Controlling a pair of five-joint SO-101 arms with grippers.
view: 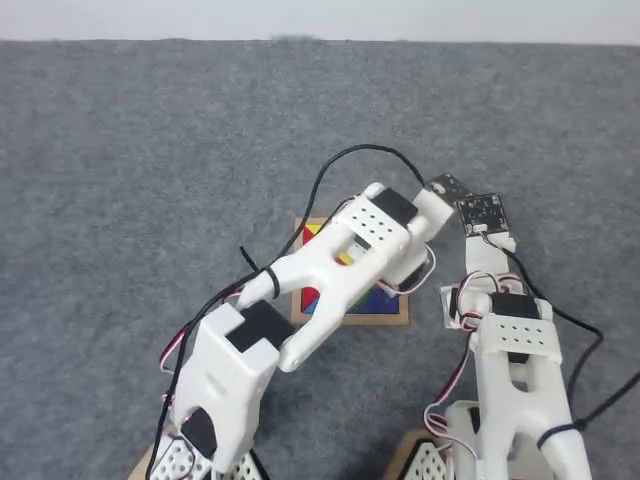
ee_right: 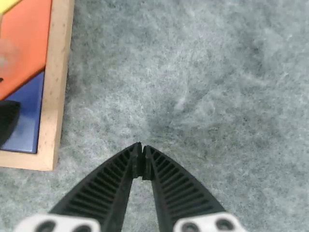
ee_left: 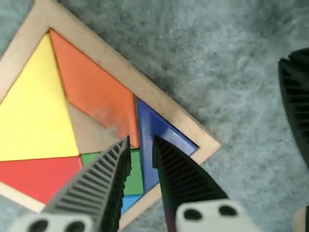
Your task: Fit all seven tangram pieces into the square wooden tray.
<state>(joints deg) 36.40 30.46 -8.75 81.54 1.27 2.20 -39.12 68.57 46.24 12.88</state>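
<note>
the right gripper (ee_right: pixel 141 147) is hovering over the grey table (ee_right: pixel 217 72), fingers clenched on nothing, just beside a corner of the square wooden tray (ee_right: pixel 58 87). the left gripper (ee_left: pixel 142 145) is hanging over the tray's inside, fingers slightly parted and grasping nothing. its tips are above the seam where the blue piece (ee_left: pixel 145 121) is meeting the orange piece (ee_left: pixel 96 87) and the green piece (ee_left: pixel 136 174). the blue piece may be sitting slightly proud near the rim; i cannot be sure. beyond it, a small triangle of bare wood (ee_left: pixel 89 133) is showing beside the yellow triangle (ee_left: pixel 34 111). seating the blue piece is probably calling for a slow, straight press, touching that piece alone so its neighbours are not jolting loose.
</note>
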